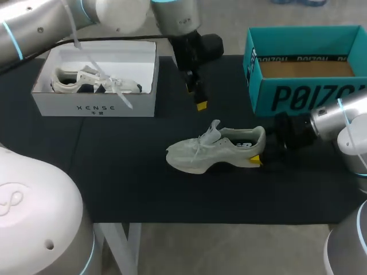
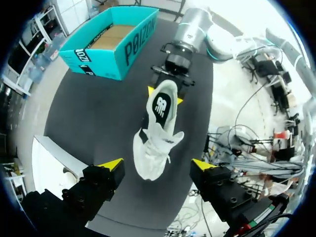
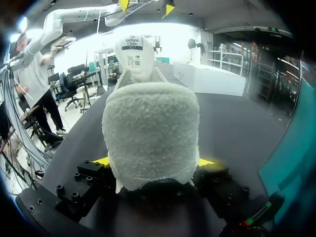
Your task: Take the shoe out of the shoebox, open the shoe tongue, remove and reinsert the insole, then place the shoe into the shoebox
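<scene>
shoe (image 1: 212, 152) toe side open; teal box (image 1: 298, 97) near heel side.

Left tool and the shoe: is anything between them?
Nothing. The head view shows only bare black table between the left tool and the shoe.

The black counter (image 1: 126, 189) held three things. A white shoebox (image 1: 94, 106) sat at the back left. A teal shoebox (image 1: 298, 94) sat at the back right. A pale shoe (image 1: 215, 152) stood on its sole near the middle.

White box (image 1: 94, 106) with pale sneaker (image 1: 86, 83)
</scene>
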`<control>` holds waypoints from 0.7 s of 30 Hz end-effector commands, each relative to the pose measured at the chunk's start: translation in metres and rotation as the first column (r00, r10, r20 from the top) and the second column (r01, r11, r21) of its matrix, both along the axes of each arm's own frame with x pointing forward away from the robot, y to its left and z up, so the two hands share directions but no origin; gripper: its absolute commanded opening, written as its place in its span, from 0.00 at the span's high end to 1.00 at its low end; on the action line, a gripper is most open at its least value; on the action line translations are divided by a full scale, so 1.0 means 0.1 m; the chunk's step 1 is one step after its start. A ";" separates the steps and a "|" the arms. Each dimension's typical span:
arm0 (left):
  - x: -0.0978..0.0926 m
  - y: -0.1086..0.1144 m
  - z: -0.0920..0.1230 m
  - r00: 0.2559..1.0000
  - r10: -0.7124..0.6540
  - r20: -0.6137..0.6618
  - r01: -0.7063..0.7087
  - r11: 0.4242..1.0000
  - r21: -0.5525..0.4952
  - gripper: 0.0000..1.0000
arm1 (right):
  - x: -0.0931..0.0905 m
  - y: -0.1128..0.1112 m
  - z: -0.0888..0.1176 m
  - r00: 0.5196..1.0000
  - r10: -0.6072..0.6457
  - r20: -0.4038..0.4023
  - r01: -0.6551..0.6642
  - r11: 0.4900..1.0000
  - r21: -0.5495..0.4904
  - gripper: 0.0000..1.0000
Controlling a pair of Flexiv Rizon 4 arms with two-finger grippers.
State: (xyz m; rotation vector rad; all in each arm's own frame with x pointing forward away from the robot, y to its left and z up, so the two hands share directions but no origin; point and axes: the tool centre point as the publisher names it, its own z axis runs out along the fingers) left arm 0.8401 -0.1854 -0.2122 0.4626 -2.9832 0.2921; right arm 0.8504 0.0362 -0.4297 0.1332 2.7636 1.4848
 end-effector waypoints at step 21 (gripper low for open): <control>-0.17 -0.41 -0.01 0.954 -0.300 0.006 0.300 0.953 0.051 1.00 | -0.01 0.00 -0.04 1.000 -0.001 0.000 0.001 1.000 -0.004 1.00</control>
